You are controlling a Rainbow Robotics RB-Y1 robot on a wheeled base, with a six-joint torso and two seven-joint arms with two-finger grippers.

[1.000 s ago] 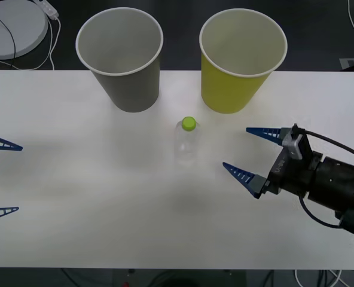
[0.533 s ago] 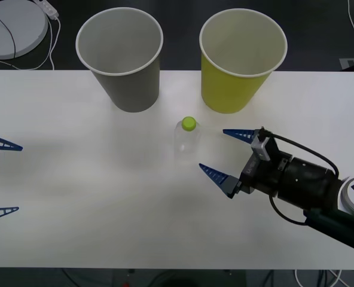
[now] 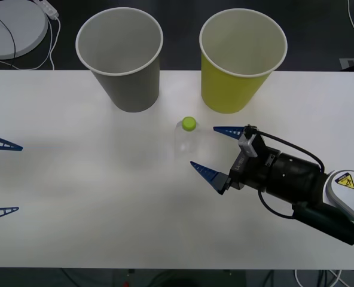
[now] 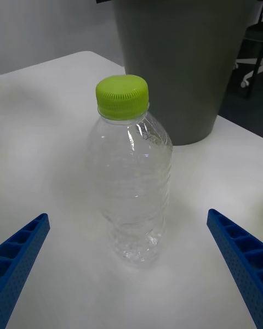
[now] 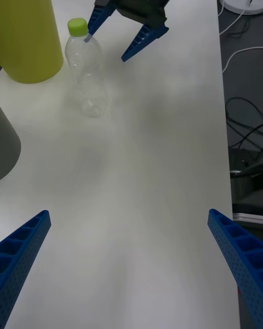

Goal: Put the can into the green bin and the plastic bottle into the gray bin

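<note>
I am on the bottle step: the plastic bottle (image 3: 186, 143) stands upright on the table (image 3: 93, 191), in front of the gap between the gray bin (image 3: 121, 57) and the green bin (image 3: 241, 60). My right gripper (image 3: 211, 150) sits at the bottle's three o'clock, fingers spread wide and holding nothing, not yet around it. Next I judge it must slide toward nine o'clock until the fingers straddle the body, then close. The left gripper (image 3: 0, 177) waits released at the table's far nine o'clock edge.

The bottle (image 3: 187, 143) stands on the table (image 3: 93, 197). Behind it to its left is the gray bin (image 3: 122, 60), behind it to its right the green bin (image 3: 240, 60).
</note>
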